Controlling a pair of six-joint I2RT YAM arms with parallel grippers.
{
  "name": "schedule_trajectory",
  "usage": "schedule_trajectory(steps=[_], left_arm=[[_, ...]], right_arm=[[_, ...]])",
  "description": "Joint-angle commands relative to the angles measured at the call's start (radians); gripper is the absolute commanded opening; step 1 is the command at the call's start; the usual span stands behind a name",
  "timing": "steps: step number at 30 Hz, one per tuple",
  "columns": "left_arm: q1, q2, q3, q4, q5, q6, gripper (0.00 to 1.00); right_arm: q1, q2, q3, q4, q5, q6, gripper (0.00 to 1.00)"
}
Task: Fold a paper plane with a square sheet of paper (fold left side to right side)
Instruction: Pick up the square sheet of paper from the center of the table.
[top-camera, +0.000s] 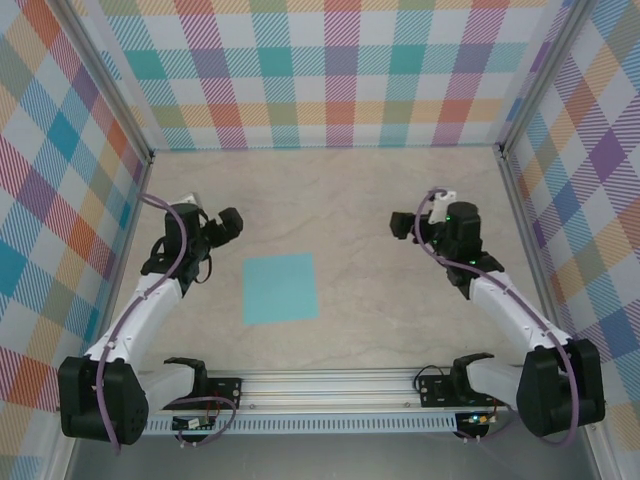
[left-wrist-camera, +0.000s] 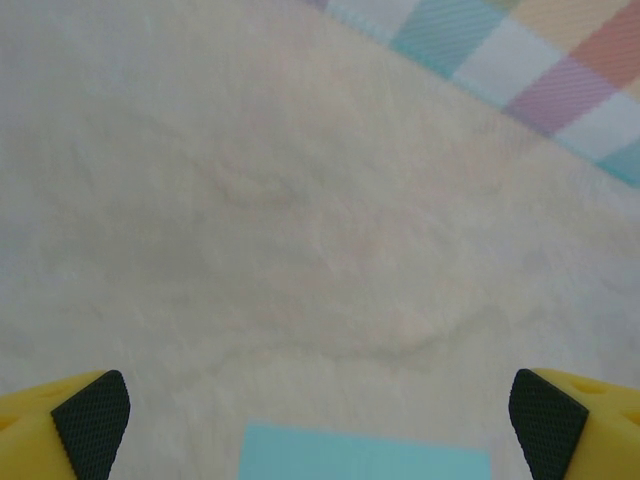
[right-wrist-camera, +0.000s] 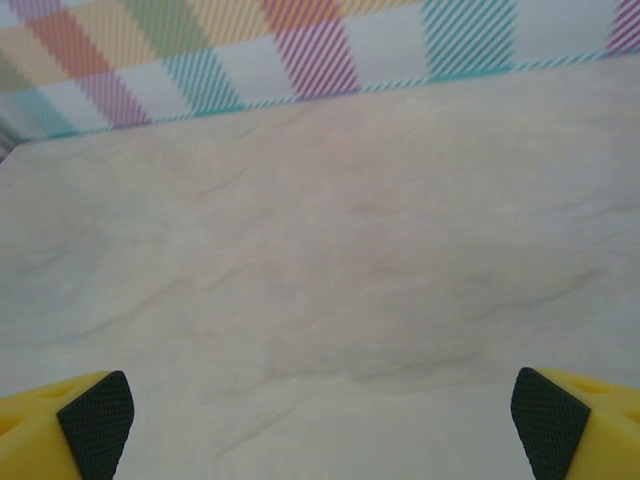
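A flat teal square sheet of paper (top-camera: 280, 288) lies unfolded on the table, between the two arms and a little nearer the left one. My left gripper (top-camera: 232, 222) hovers up and to the left of the sheet, open and empty. In the left wrist view the sheet's edge (left-wrist-camera: 365, 456) shows at the bottom between the yellow fingertips (left-wrist-camera: 92, 420), apart from them. My right gripper (top-camera: 404, 224) hangs well to the right of the sheet, open, with bare table between its pads (right-wrist-camera: 548, 425). No paper plane is in view.
The beige marbled table (top-camera: 370, 190) is walled by plaid panels (top-camera: 320, 70) at the back and both sides. An aluminium rail (top-camera: 330, 395) carrying the arm bases runs along the near edge.
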Motion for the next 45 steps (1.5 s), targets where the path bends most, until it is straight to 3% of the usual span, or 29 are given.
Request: schedule_trajectory(steps=[1, 8, 14, 20, 30, 45], left_arm=[[-0.031, 0.029, -0.011, -0.299, 0.212, -0.127, 1.0], [-0.099, 0.032, -0.086, -0.313, 0.382, -0.125, 1.0], [-0.128, 0.102, -0.158, -0.206, 0.469, -0.143, 0.91], [-0.157, 0.159, -0.163, -0.202, 0.456, -0.111, 0.83], [-0.161, 0.235, -0.189, -0.176, 0.422, -0.097, 0.81], [-0.175, 0.294, -0.202, -0.156, 0.398, -0.081, 0.78]], right_arm=[[0.151, 0.078, 0.048, -0.145, 0.073, 0.173, 1.0], [0.418, 0.43, 0.323, -0.236, 0.162, 0.267, 1.0], [0.483, 0.71, 0.565, -0.276, 0.151, 0.309, 1.0], [0.535, 0.896, 0.779, -0.404, 0.172, 0.334, 1.0], [0.583, 1.023, 0.922, -0.574, 0.171, 0.361, 1.0], [0.666, 1.019, 0.872, -0.589, -0.001, 0.424, 0.95]])
